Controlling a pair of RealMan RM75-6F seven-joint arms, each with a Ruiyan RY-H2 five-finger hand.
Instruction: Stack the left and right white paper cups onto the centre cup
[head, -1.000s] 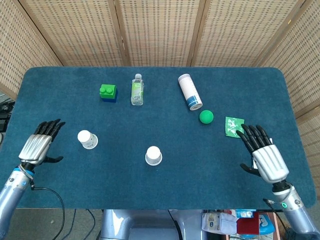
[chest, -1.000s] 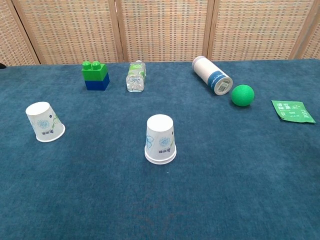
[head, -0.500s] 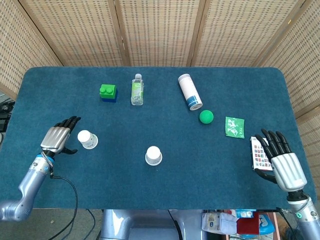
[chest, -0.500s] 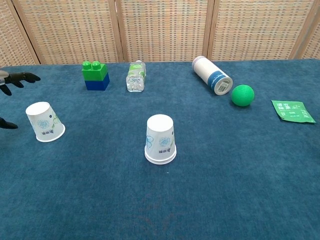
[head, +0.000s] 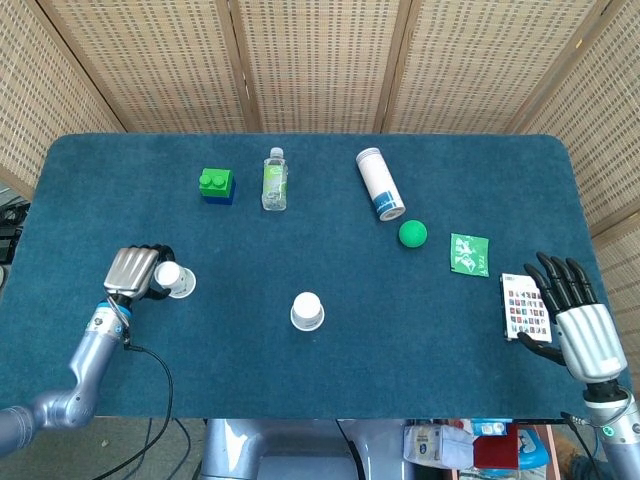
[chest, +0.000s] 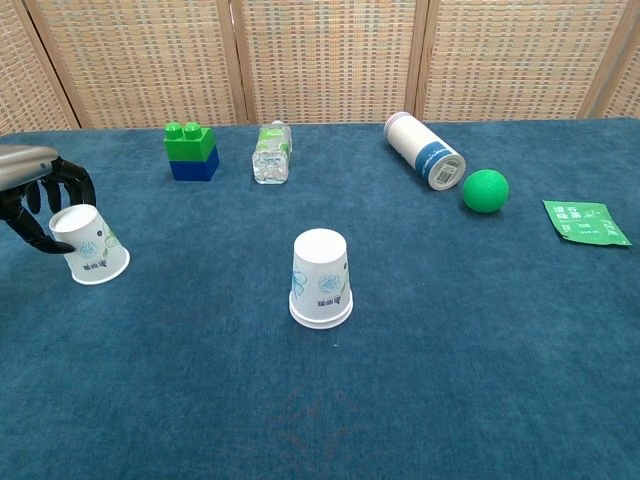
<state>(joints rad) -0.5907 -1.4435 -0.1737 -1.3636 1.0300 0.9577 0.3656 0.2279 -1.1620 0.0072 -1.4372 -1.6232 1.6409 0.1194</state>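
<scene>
Your left hand curls around the top of the left cup, which stands upside down on the table; firm grip cannot be confirmed. The centre cup stands apart, nothing between them. Block, bottle, tube and ball lie behind. Only the head view shows your right hand, fingers spread, empty, beside a patterned card.

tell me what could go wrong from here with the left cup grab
The left hand curls round the top of the left cup, which stands upside down and still sits flat; squeezing the thin paper could dent it or tip it over. Carrying it to the centre cup, a skewed grip may make it catch on the rim instead of sliding down. The task names a right cup, but none shows; the right hand hovers by a patterned card.
</scene>
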